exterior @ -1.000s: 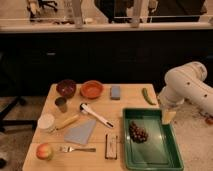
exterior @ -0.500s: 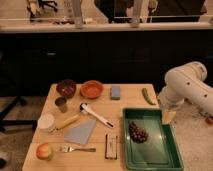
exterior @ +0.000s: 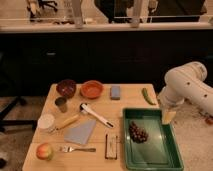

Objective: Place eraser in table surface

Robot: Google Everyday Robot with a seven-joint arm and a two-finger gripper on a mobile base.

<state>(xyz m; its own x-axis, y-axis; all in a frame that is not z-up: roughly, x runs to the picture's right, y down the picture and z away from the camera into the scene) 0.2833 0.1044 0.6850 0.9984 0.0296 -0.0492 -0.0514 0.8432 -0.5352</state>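
The eraser (exterior: 111,145), a small flat dark block with a pale strip down its middle, lies on the light tan table surface (exterior: 125,106) near the front edge, just left of the green tray (exterior: 150,150). My white arm comes in from the right. Its gripper (exterior: 168,117) hangs over the tray's far right corner, well to the right of the eraser and apart from it.
On the table are a dark bowl (exterior: 66,87), an orange bowl (exterior: 92,89), a blue-grey block (exterior: 115,92), a green pepper (exterior: 146,95), a cup (exterior: 61,104), a white-handled tool (exterior: 95,114), a grey-blue cloth (exterior: 80,132), a fork (exterior: 77,148) and an apple (exterior: 44,151). Grapes (exterior: 137,132) lie in the tray.
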